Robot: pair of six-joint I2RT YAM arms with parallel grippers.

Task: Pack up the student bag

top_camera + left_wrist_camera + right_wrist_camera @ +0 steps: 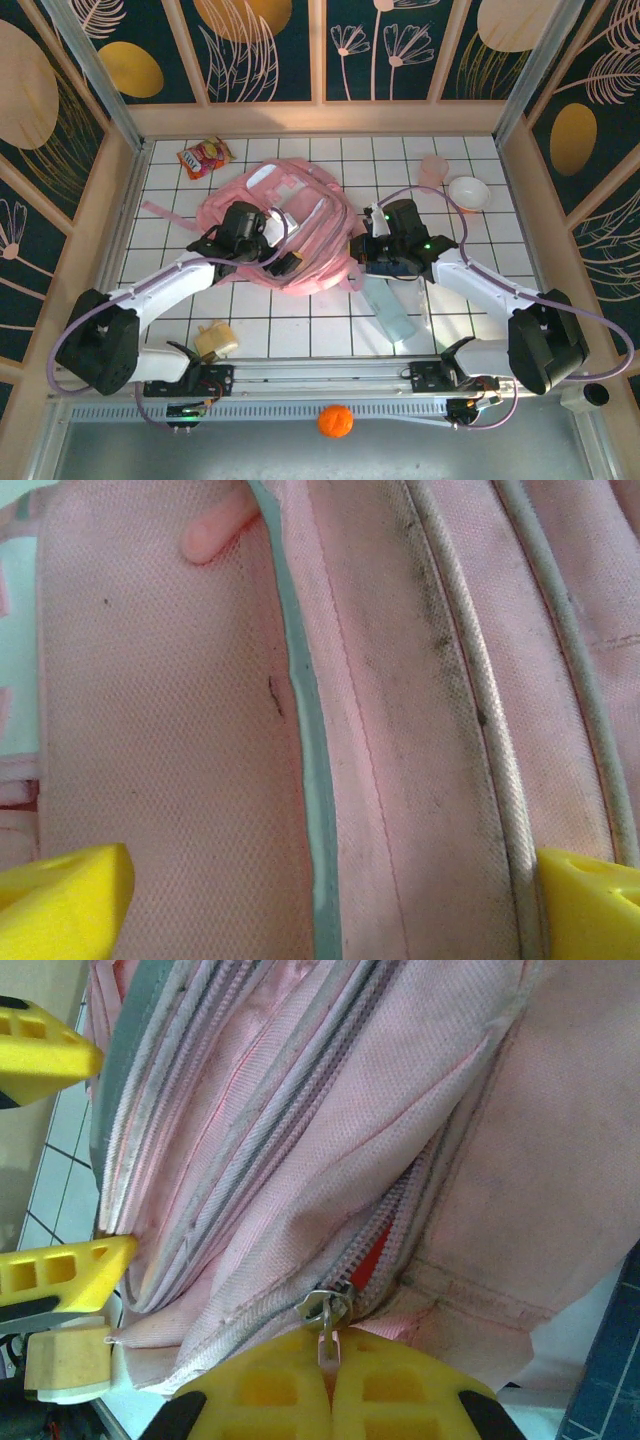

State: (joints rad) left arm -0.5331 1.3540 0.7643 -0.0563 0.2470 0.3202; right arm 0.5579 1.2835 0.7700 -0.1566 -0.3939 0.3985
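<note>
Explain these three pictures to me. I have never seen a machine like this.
This is a robot with a left arm and a right arm, bolted to a tiled table. The wide picture looks down from above; the other two come from a camera on each wrist. A pink student bag lies in the middle. The right tool is shut on a zip pull of the bag. The left tool stands open over the fabric, holding nothing. Also on the table are a snack packet, a white bowl and a pink cup.
</note>
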